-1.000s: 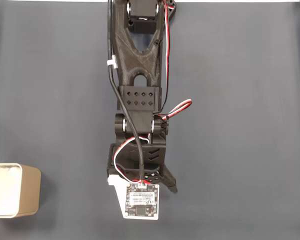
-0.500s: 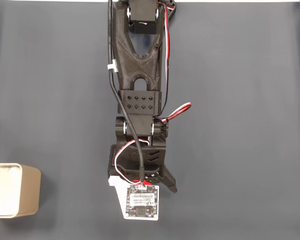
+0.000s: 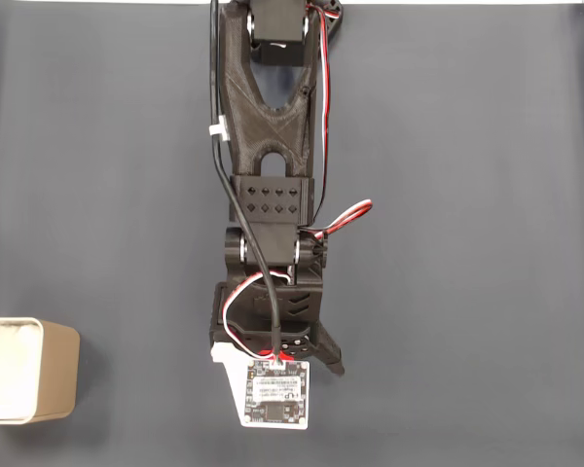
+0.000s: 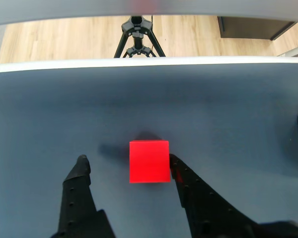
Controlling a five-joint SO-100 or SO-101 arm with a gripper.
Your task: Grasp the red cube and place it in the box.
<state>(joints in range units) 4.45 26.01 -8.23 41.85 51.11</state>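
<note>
Right now the black two-finger gripper [image 4: 126, 163] stands open around the small bright red matte cube [image 4: 149, 161].

Down on the wrist view, the cube sits on the dark grey-blue table mat [image 4: 49, 109] between the spread jaws, the right finger [image 4: 176, 171] touching or nearly touching its side, the left finger [image 4: 82, 166] well apart. From the fixed view the black printed arm [image 3: 271, 195] and its white camera board [image 3: 275, 391] hide most of the cube and all but one fingertip. The beige rounded-corner box [image 3: 58, 375] is cut off at the left edge there, white inside, well apart from the arm. Beyond the mat's far edge: pale wooden floor [image 4: 54, 37] and a black tripod [image 4: 136, 37].
</note>
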